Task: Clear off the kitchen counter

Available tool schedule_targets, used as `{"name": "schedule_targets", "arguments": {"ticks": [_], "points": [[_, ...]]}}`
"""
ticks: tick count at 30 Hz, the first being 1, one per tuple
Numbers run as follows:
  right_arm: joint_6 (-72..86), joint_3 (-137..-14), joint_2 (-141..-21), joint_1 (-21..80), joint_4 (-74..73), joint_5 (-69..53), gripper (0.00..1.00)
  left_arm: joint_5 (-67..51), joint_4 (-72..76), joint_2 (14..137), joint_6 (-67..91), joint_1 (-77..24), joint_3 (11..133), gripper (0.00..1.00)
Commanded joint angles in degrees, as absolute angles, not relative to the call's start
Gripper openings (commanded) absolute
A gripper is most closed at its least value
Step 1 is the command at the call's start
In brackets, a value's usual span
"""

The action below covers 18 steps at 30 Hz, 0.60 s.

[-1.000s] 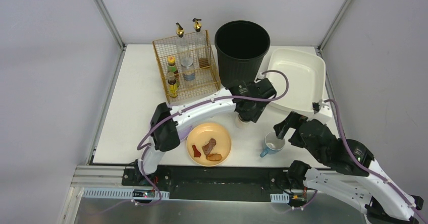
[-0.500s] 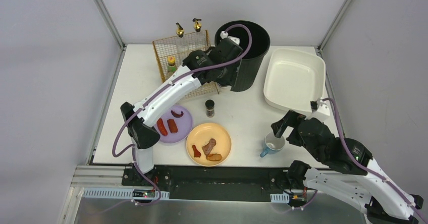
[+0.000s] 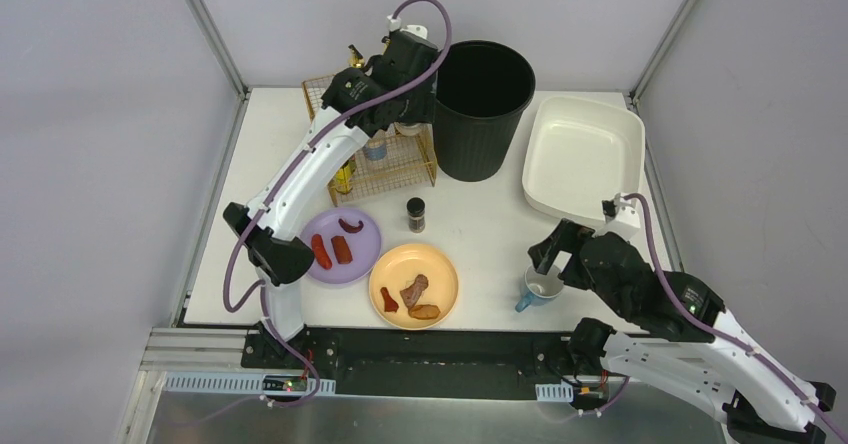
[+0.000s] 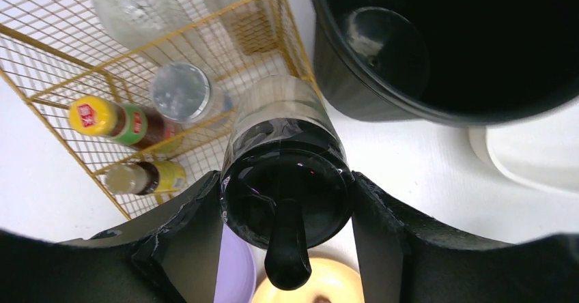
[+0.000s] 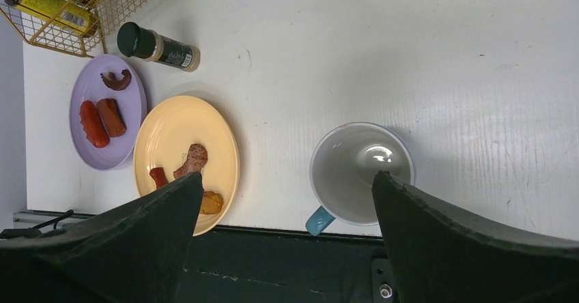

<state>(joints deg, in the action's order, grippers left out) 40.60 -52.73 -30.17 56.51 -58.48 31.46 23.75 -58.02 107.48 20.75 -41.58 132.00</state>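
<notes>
We see left end effector (image 4: 285, 180) clamping a likely slick, breakable glass bottle (image 4: 278, 105) by its black cap (image 4: 287, 224) over the wire rack (image 4: 61, 57), right end effector (image 5: 287, 179) gaping above the mug (image 5: 345, 163) on the white tabletop (image 3: 485, 226).

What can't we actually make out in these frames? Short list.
1. Inside of the black bin: too dark in the top and left wrist views.
2. bottles in the wire rack: in the top view, the left arm covers most.
3. Contents of the jar in the left gripper: its black lid faces the left wrist camera; from the top it is hidden under the wrist.
4. Label on the spice shaker: too small in the right wrist view.
</notes>
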Motion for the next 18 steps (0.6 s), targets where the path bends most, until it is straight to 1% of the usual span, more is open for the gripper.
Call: {"name": "schedule_targets", "arguments": {"ticks": [1, 10, 18], "points": [[39.32, -52.06, -30.46, 56.73, -55.79, 31.48, 0.99, 27.25, -55.69, 109.94, 19.86, -38.31, 135.51, 0.0], [38.69, -51.25, -31.25, 56.7, -54.11, 31.31, 0.99, 27.81, -52.84, 113.31, 21.23, -35.35, 136.91, 0.0], [38.93, -50.76, -30.91, 56.77, -53.83, 31.2, 0.99, 25.75, -51.26, 117.58, 22.48, -33.07, 137.51, 0.0]]}}
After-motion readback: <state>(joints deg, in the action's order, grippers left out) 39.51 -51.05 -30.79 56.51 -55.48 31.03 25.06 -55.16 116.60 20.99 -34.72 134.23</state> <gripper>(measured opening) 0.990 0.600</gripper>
